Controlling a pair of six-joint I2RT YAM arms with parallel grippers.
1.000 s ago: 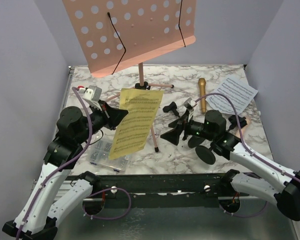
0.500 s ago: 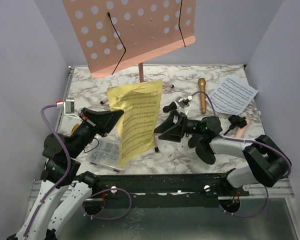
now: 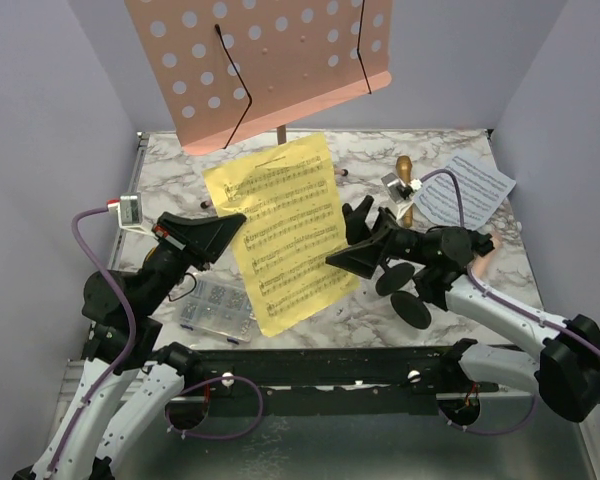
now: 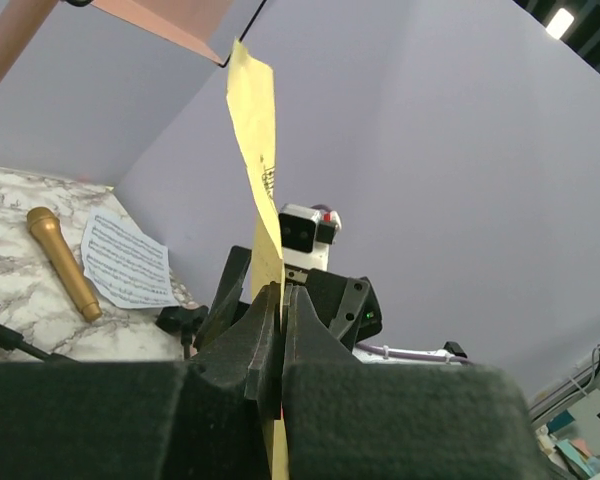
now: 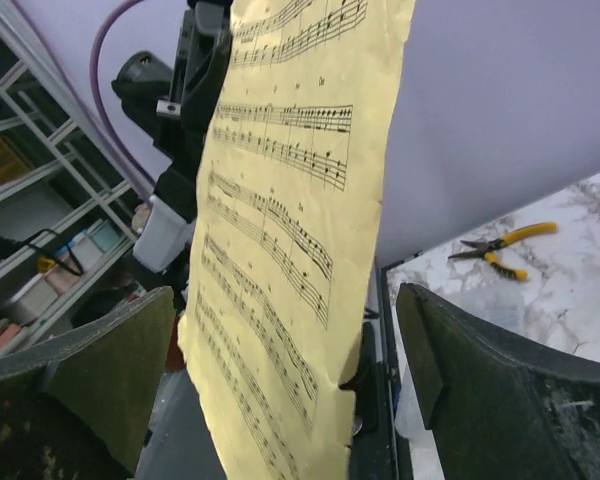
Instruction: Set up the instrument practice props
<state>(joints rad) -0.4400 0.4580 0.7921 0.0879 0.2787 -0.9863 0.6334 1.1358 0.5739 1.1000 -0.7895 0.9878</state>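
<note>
The left pincer (image 4: 280, 310) was clamped shut on the upper left edge of the yellow page (image 4: 255, 130). It held the sheet up off the tabletop (image 3: 180, 160), tilted, above the middle. The page's top reached toward the lower lip of the pink rack (image 3: 260, 60), which stood at the far edge. The top view did not show whether page and rack touched.

The right pincer (image 3: 352, 240) sat at the page's right edge with its jaws spread wide, gripping nothing. In its wrist view the yellow page (image 5: 290, 200) hung in front of the gap between the fingers.

Two black round bases of the holders (image 3: 412, 308) lay just under the right arm, toward the near edge. The gold mic (image 3: 404, 165) lay near the far edge, right of the middle. The white page (image 3: 465, 188) lay flat in the far right corner. A clear box (image 3: 215, 305) rested by the near edge on the left, below the yellow page. Pliers (image 5: 505, 245) lay on the marble beyond it.
</note>
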